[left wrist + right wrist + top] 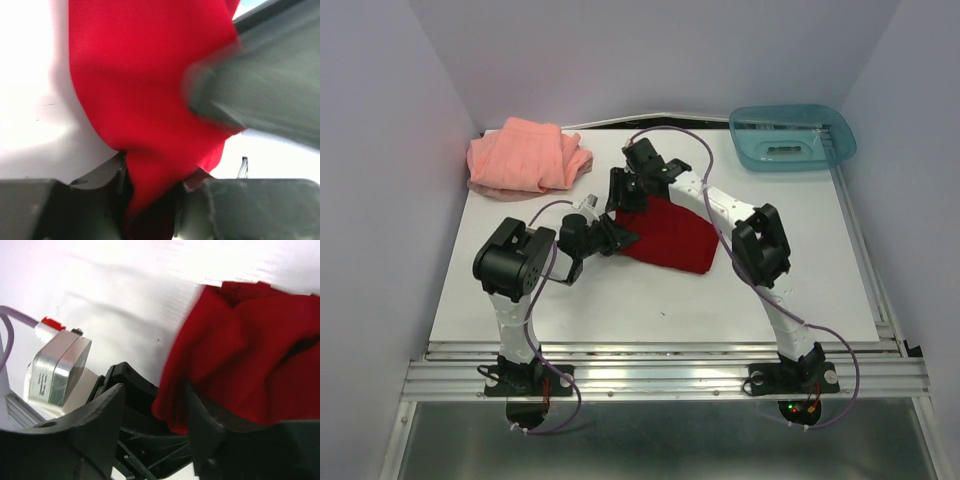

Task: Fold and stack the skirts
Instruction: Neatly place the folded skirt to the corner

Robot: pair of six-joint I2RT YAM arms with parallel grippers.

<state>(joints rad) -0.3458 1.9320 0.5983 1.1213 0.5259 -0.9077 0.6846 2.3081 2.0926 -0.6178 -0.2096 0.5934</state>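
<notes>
Skirts, two of them, lie on a white counter [650, 300] between lilac walls. The red skirt [670, 235] is the smaller shape, a rumpled mound at the counter's middle. The pink skirt [525, 155] sits bunched at the far left corner, well apart from it. A teal tray [790, 140] rests at the far right.

The left arm [510, 265] and right arm [760, 245] both reach to the red skirt's left edge, their tips almost touching. The left jaws are clenched on a gathered fold of red cloth that fills the gap between them. The right jaws are parted and released, with red cloth draped against one finger.

The risks probably all come from this crowding. If the right arm pulls away, the draped cloth may catch on its finger and drag the skirt out of shape. The left jaws appear to pinch a bunched fold, not a clean edge, so a lift could give a crooked fold. The two arms could also knock together.
</notes>
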